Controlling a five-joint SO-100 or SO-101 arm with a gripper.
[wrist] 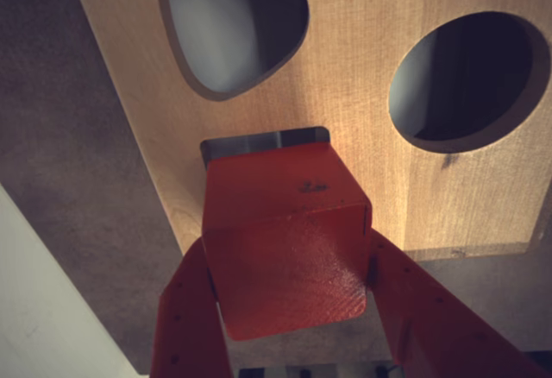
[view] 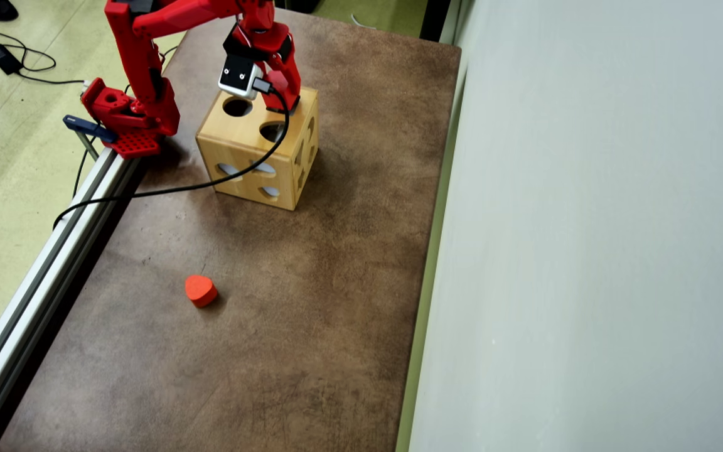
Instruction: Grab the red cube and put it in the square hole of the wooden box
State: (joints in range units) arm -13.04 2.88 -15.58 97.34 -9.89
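Matte red, with a faintly grainy printed face and crisp edges, the red cube (wrist: 289, 240) sits clamped between the two red fingers of the gripper (wrist: 289, 266), the jaws closed against its sides. Its far end is just over the square hole (wrist: 263, 141), of which only a dark strip shows, so the grasp and carry look done; the insertion and release remain. The wooden box (view: 242, 135) is pale, smooth-grained, with round and rounded cutouts alongside. An orange-red rounded-triangle block (view: 200, 290) lies well apart on the brown table (view: 311, 301).
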